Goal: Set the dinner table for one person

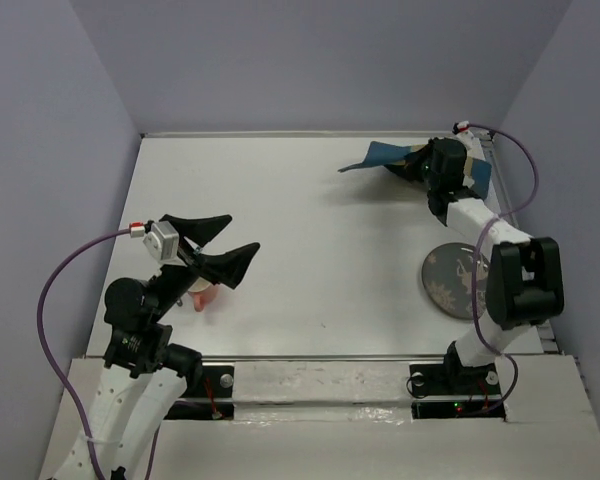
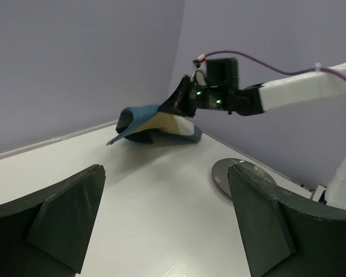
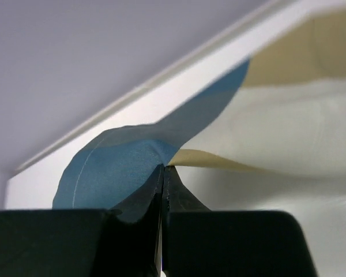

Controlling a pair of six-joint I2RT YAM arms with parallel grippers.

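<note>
Dinner table: a matte white top lying flat ahead of both arm bases and filling the enclosure out to the lilac walls on three sides. Its edges sit square to the bases. The overhead view foreshortens it, so the long axis cannot be settled with confidence; it appears to run left to right.

Near left: the left gripper hangs above the surface with its jaws spread wide, holding nothing and pointing towards the table's middle. Just beneath and behind it lies a small pink object, too hidden to identify.

Near right: a dark patterned plate lies flat on the table, close beside the right arm's lower link and partly hidden by it.

Far right corner: the right gripper is pinched closed on a thin fold of the blue, tan and white placemat. The cloth is crumpled and partly raised. One blue corner points left towards the centre, and its lower folds appear to rest on the table.

Risks, as judged:
- The grip takes only an edge fold, so the cloth could slip free under drag.
- Pulling it crumpled could roll it under itself, leaving it creased or skewed to the table edges.
- The plate lies between the corner and the near edge, so a trailing fold or the arm's elbow could nudge it.
- The left gripper is close to the pink object and could knock it if it drops carelessly.
</note>
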